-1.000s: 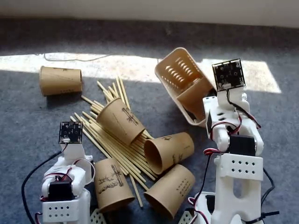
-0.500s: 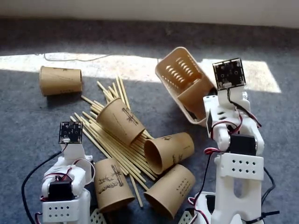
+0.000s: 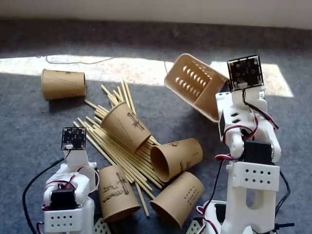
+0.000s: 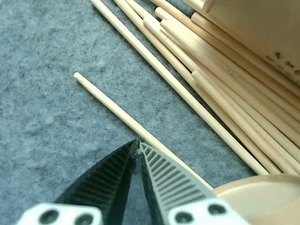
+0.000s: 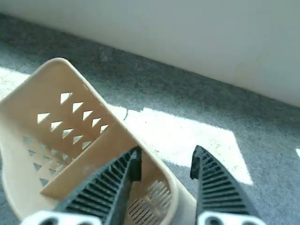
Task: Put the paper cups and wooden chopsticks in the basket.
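Note:
A tan slotted basket is tilted at the back right, with my right gripper open around its rim, one finger inside and one outside. Several brown paper cups lie on the grey carpet: one far left, one on the chopstick pile, one in the middle and two at the front. Wooden chopsticks lie fanned in a pile. My left gripper is shut and holds nothing, its tips on a single loose chopstick beside the pile.
The right arm stands at the right, the left arm at the front left. A bright patch of sunlight crosses the carpet behind the pile. A thin cable lies at the back left, below the wall.
The right arm has risen a little and tipped the basket nearly in place, turning its opening more toward the arm. The left arm, cups and chopsticks have not moved.

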Tool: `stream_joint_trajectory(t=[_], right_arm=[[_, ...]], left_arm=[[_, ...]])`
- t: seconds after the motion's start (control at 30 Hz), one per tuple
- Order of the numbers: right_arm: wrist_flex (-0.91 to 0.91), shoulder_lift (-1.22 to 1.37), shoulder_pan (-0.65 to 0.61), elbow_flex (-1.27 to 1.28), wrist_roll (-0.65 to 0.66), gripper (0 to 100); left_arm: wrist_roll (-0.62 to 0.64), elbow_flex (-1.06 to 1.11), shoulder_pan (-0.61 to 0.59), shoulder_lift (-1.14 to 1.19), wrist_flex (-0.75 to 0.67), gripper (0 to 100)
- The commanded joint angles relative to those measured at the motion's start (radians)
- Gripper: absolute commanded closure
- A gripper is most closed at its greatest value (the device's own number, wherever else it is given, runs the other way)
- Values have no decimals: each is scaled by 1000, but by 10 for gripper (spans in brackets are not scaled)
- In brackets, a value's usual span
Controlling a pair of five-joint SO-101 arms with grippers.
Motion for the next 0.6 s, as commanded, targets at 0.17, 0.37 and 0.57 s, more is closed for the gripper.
stream_joint_trajectory(t=[0.17, 0.37, 0.57], right_arm=[[-2, -19, 74, 13, -107, 800], [2, -21, 85, 19, -107, 776], [70, -22, 77, 10, -107, 776]], left_arm=[[-8, 19, -2, -10, 3, 993], [-8, 19, -2, -10, 3, 993], [-8, 19, -2, -10, 3, 993]])
